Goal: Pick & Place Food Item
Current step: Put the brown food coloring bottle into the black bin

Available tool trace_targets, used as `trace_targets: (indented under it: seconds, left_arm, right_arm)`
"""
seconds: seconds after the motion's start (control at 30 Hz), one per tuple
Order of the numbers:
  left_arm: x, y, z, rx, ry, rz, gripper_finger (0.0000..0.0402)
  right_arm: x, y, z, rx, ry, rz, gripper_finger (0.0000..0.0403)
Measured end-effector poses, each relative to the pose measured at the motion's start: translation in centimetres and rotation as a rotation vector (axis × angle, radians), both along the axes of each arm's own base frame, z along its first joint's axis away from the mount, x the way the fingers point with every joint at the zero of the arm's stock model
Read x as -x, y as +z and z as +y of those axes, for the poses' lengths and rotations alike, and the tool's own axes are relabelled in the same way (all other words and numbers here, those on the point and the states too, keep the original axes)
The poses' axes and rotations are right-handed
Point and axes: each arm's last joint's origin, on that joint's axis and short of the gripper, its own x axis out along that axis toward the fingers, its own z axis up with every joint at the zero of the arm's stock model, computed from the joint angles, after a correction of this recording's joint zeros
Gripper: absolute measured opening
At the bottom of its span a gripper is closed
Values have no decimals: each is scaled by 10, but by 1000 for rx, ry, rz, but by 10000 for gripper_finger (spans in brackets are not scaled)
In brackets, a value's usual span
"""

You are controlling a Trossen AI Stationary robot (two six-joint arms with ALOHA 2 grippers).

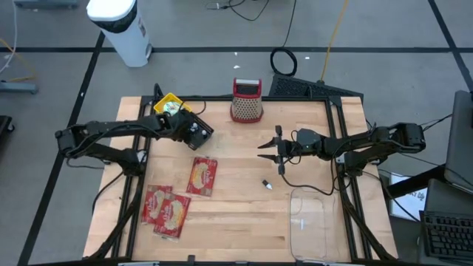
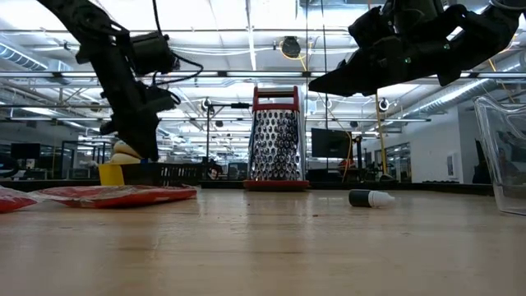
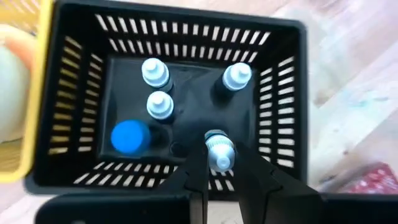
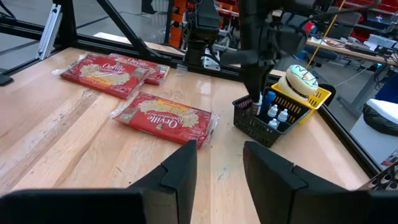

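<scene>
A black slotted basket (image 3: 186,37) stands at the table's far left beside a yellow basket (image 1: 168,105) of toy food. It holds several small dropper bottles (image 3: 155,71). My left gripper (image 3: 219,163) reaches down into it, shut on one white-capped bottle (image 3: 219,148). Three red food packets (image 1: 201,176) lie flat on the wood at near left. My right gripper (image 4: 221,165) hovers open and level over the table's middle, nothing between its fingers. One more small bottle (image 1: 267,185) lies on its side near it. My left gripper pinches the white-capped bottle at its cap and neck (image 3: 221,160) between the two fingers. The fingers (image 3: 198,163) come slanting down from above into the black basket. The bottle stands upright by one wall of the basket; whether its base rests on the floor I cannot tell.
A red-framed metal grater (image 1: 247,100) stands at the far edge, centre. A clear plastic tub (image 1: 307,222) sits at near right. Bare wood lies between the packets and the tub.
</scene>
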Motion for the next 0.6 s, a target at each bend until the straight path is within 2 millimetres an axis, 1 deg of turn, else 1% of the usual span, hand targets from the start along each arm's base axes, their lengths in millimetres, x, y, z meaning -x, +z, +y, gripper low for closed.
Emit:
trace_targets:
  seconds: [0.27,0.43,0.6]
  left_arm:
    - [-7,-21,4,46,4,86,46]
    - [-8,-23,4,49,17,89,46]
    - [-8,-23,4,50,18,89,74]
  right_arm:
    - [0,0,0,0,0,0,120]
    - [0,0,0,0,0,0,119]
    - [0,0,0,0,0,0,118]
